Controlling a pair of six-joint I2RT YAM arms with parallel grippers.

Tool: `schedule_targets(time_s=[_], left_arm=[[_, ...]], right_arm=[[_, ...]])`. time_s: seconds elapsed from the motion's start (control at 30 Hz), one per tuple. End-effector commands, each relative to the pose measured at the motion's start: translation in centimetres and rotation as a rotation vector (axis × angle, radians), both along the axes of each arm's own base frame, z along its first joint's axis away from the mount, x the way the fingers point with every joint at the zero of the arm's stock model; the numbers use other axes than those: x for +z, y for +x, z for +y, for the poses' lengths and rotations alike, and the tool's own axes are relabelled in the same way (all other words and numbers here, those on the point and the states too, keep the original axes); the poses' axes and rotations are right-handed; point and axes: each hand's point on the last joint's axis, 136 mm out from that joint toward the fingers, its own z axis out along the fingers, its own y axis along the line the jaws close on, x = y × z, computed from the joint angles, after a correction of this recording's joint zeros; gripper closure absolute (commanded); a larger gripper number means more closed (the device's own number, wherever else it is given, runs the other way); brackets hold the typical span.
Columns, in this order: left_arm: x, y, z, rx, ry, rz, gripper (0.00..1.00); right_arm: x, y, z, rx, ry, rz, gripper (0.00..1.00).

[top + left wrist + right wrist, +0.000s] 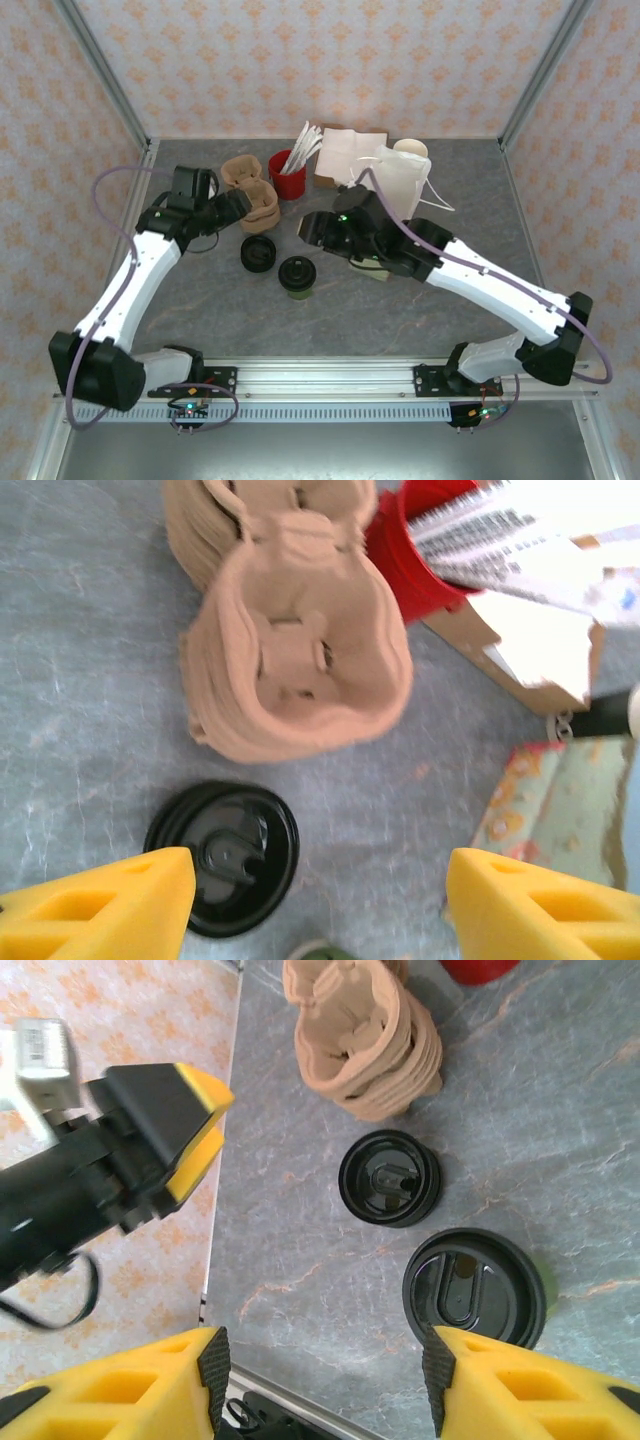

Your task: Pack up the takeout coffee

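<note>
**A:** Grey marbled worktop (200, 320), patterned wallpaper (300, 60) on 3 sides. Where's the cup?

**B:** The cup (296, 276) stands lidded just below the middle of the top view. The lid pile (257, 252) is close to its upper left, near but not touching.

**A:** What could go wrong?

**B:** I see 3 risks. In the right wrist view the cup sits low and right, close under 1 finger rather than centred in the gap. A straight descent would likely land that finger on the lid and tip the cup. The lid pile looks much like the cup from above, so the hand could close on the wrong round thing. And it's paper, so a hard squeeze may buckle the wall or pop the lid.

**A:** And the bag?

**B:** The bag (400, 180) is white and sits at the upper right of the top view, behind the right arm. I can't tell whether its mouth is open. If it isn't, the cup may catch the rim.

**A:** The hands?

**B:** The right hand (322, 1380) is spread wide. It holds nothing and touches nothing, and hangs above the worktop to the right of the cup. The left hand (320, 890) is also wide apart and empty. It sits just left of the carriers, with the lid pile close by, so a sweep there could knock either.
</note>
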Motion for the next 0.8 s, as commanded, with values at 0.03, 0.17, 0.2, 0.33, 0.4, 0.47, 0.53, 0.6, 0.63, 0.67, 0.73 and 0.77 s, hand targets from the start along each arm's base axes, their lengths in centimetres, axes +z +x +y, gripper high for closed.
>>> schedule_targets(time_s=[0.03,0.17,0.2,0.33,0.4,0.47,0.53,0.6,0.63,0.67,0.73,0.77], left_arm=[[0.5,4.6,2.3,0.123,-0.013,-0.027,0.34],[-0.6,7.4,3.7,0.154,-0.004,0.0,0.35],[-0.9,8.0,4.0,0.156,-0.001,0.006,0.36],[-2.9,9.6,4.5,0.145,0.016,0.074,0.41],[-3.7,10.2,4.2,0.127,0.009,0.087,0.42],[-4.6,10.6,3.7,0.091,0.003,0.121,0.43],[-5.2,10.8,3.6,0.074,0.009,0.147,0.44],[-5.7,10.9,3.6,0.064,0.017,0.158,0.44],[-5.9,10.9,3.5,0.056,0.016,0.165,0.44],[-6.1,10.8,3.4,0.049,0.016,0.172,0.45],[-6.5,10.6,3.4,0.046,0.021,0.184,0.45],[-6.6,10.6,3.4,0.043,0.023,0.187,0.45]], right_arm=[[3.6,-0.2,-3.5,-0.014,0.029,-0.057,0.45],[4.7,-0.2,-6.6,-0.048,0.035,-0.074,0.45],[4.8,-0.2,-7.1,-0.055,0.035,-0.076,0.45],[4.8,-0.2,-9.0,-0.081,0.046,-0.071,0.45],[4.6,-0.4,-9.5,-0.086,0.049,-0.064,0.45],[4.3,-0.5,-10.0,-0.092,0.048,-0.055,0.45],[4.0,-0.6,-10.4,-0.096,0.045,-0.048,0.45],[3.9,-0.6,-10.6,-0.1,0.047,-0.045,0.45],[3.7,-0.7,-10.6,-0.099,0.046,-0.041,0.45],[3.7,-0.7,-10.7,-0.1,0.048,-0.041,0.45],[3.5,-0.7,-10.7,-0.101,0.045,-0.038,0.45],[3.4,-0.8,-10.7,-0.1,0.044,-0.035,0.45]])
